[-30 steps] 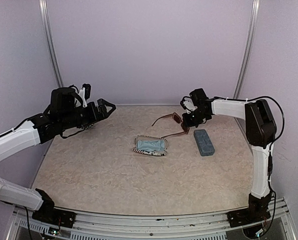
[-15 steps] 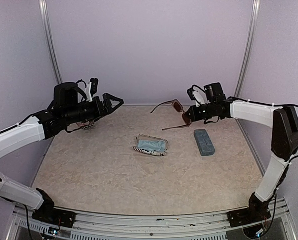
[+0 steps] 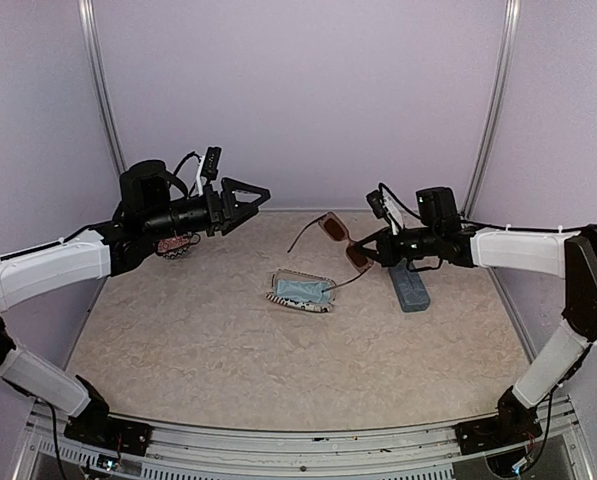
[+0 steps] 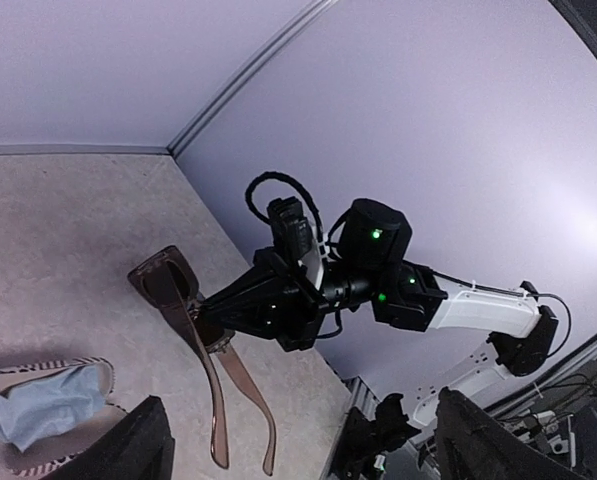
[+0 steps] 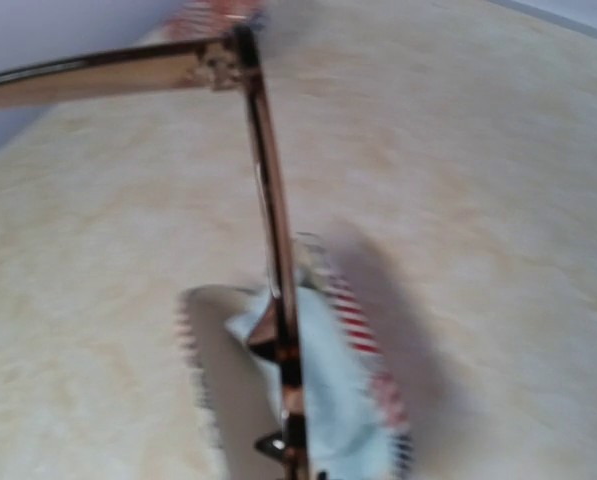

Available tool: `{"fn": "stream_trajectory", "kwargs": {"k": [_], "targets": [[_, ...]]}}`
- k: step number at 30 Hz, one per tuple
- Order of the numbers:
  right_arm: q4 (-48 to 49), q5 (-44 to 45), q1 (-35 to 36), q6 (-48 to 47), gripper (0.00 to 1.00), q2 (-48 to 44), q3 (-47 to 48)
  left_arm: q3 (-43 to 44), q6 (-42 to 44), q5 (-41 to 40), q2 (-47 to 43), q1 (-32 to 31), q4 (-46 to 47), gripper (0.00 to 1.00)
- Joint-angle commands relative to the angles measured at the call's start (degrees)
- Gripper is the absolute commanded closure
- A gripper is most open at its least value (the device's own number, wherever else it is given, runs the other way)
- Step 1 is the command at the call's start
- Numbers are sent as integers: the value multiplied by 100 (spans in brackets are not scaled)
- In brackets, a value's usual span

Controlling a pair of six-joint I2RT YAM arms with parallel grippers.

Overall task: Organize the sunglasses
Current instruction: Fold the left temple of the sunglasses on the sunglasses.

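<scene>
Right gripper [image 3: 368, 250]: we see it clamped on thick reddish-brown rectangular plastic sunglasses [image 3: 332, 226], held aloft.
Left gripper [image 3: 256, 205]: fingers wide apart, empty. The glasses hang straight ahead of it, temples dangling downward.

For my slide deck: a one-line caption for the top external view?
Right gripper holds thick dark reddish-brown sunglasses above the beige table, opposite the open-jawed left gripper.

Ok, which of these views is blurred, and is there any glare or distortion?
Right wrist: heavy motion blur, the striped pouch is smeared, though the sunglasses are fairly clear. Left wrist: sharp, and the wall seam looks straight. Top external: sharp, evenly lit, soft shadows, no glare.
</scene>
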Motion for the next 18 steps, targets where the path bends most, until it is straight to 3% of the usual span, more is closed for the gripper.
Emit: {"fn": "stream_trajectory", "kwargs": {"k": [1, 6, 11, 18], "targets": [[858, -760, 265, -162, 100, -284, -247, 151, -633, 911, 387, -205, 1322, 17], [1408, -1240, 446, -140, 100, -331, -437, 177, -1287, 1439, 850, -368, 2510, 44], [1671, -1556, 542, 57, 100, -369, -458, 475, -1168, 1644, 1289, -602, 2463, 73], [2155, -1975, 611, 604, 100, -524, -549, 517, -1022, 1579, 1776, -795, 2414, 91]]}}
